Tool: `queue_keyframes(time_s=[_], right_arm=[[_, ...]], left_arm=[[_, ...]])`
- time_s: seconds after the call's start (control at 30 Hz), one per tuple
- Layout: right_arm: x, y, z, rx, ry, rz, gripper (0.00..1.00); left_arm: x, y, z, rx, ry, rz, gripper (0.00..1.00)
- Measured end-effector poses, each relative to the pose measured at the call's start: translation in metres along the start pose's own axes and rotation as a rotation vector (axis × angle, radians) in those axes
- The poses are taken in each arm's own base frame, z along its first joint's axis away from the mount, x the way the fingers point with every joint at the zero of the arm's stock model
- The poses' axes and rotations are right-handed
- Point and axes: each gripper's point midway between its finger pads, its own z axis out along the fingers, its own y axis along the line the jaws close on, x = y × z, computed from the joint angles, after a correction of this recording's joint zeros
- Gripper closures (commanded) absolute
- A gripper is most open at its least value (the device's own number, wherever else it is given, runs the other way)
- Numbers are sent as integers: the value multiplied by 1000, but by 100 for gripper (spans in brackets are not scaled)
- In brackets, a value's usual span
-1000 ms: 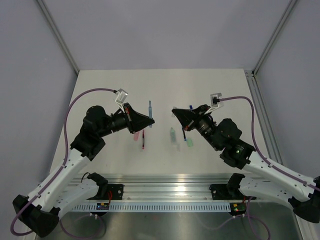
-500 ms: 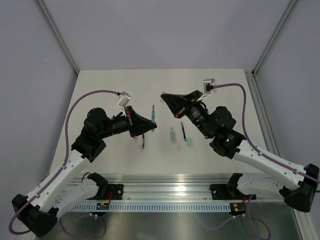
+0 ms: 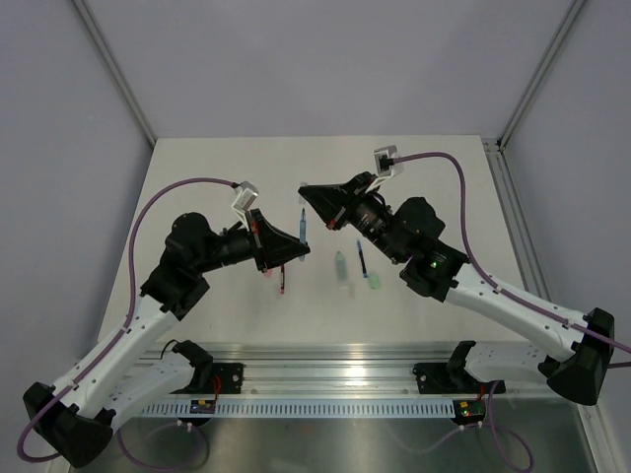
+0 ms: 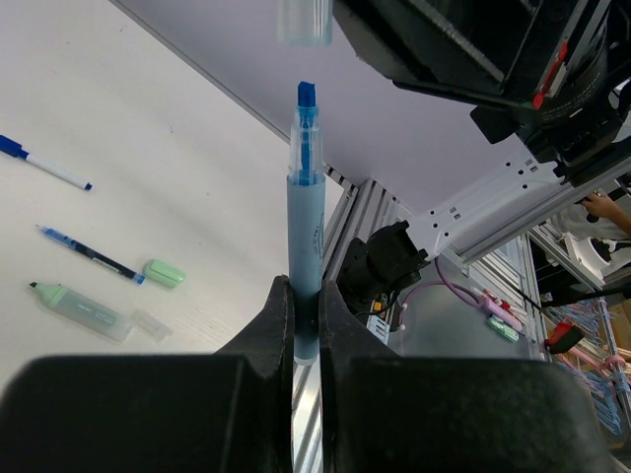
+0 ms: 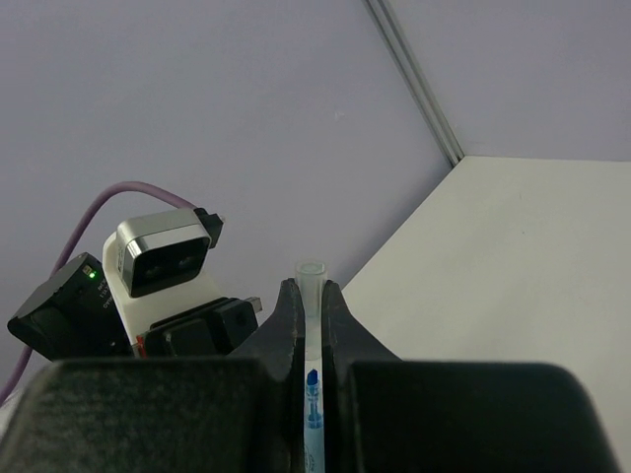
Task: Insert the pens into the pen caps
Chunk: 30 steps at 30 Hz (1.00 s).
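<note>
R arm has swung left in the last sec. The right gripper, clamped on a clear pen cap, now sits just past the tip of the blue pen. The left gripper pinches that pen's barrel, mid-air over the table centre. Cap & tip approx lined up, small gap, not touching. Capping looks imminent. Dark blue pen & green cap wait to the right.

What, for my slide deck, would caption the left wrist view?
Left tool grips a blue pen upright, its tip just below a clear cap.
</note>
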Motion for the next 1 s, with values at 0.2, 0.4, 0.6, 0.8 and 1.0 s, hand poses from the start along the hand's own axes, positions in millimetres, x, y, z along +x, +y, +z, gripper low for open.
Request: queue_keyframes(time_s=[0.2,0.4,0.6,0.8,1.0], right_arm=[[5,-2,0,4,20,-3,100],[6,-3,-1,6,23,-3,100],[13,-7,-4,16,39,-6,100],[14,-8,-7,17,45,-6,100],[14,-10,-12,23,47,-7,100]], left_arm=[[0,0,0,0,0,0,100],[-1,-2,-1,4,-5,5,100],[-1,-2,-1,4,-5,5,100],[-1,-2,-1,3,-5,5,100],[-1,-2,-1,3,-5,5,100]])
